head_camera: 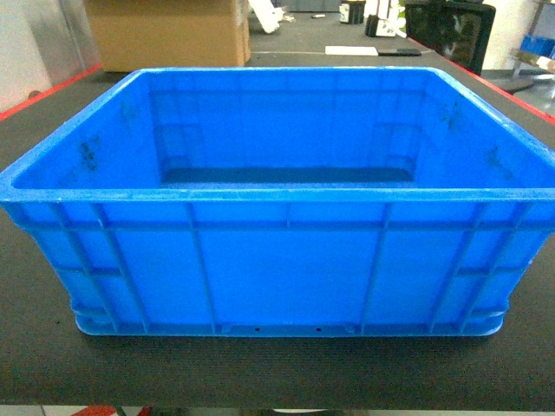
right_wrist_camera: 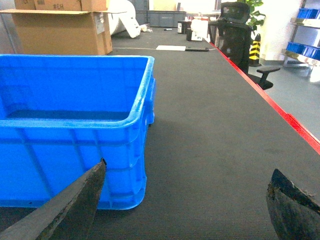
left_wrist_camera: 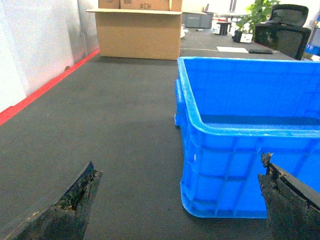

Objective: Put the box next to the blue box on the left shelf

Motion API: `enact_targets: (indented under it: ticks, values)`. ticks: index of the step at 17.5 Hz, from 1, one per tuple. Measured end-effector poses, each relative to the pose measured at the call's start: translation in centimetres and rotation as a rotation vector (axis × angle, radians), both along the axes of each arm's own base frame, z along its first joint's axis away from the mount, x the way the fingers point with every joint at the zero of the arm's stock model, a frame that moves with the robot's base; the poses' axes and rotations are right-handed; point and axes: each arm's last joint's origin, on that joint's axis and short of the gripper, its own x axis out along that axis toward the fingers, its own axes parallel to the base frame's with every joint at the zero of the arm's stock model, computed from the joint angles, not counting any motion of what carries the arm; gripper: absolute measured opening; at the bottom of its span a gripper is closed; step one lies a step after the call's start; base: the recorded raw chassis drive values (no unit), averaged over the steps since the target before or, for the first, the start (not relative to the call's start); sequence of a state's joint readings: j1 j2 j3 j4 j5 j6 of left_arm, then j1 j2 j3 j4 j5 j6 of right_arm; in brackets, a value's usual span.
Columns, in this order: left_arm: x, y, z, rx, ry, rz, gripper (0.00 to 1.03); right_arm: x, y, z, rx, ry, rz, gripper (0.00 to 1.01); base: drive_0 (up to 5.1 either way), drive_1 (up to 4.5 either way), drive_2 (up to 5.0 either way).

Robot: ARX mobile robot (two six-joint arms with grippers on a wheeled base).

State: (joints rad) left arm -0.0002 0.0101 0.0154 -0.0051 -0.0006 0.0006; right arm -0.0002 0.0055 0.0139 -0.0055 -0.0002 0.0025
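Observation:
The box (head_camera: 277, 260) is a large bright blue crate with ribbed walls, standing empty on the dark mat right in front of me. In the left wrist view its near left corner (left_wrist_camera: 220, 170) lies between my fingers. My left gripper (left_wrist_camera: 177, 175) is open, short of that corner. In the right wrist view the box (right_wrist_camera: 70, 125) fills the left side. My right gripper (right_wrist_camera: 187, 177) is open beside its near right corner, over bare mat. Neither gripper shows in the head view. The left shelf and the other blue box are out of view.
A big cardboard carton (head_camera: 169, 33) stands at the far left of the mat. Red tape (right_wrist_camera: 280, 112) edges the mat on both sides. A black office chair (right_wrist_camera: 235, 30) and white papers (head_camera: 351, 50) are at the far right.

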Motion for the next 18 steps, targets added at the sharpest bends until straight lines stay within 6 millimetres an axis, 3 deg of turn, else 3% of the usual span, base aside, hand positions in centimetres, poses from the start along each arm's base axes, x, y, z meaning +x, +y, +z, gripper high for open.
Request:
enact_targets:
  ticks: [18]
  values:
    - [0.0,0.0,0.0,0.0,0.0,0.0,0.98,0.0,0.0,0.0,0.0,0.0,0.0,0.98,0.0,0.0,0.0]
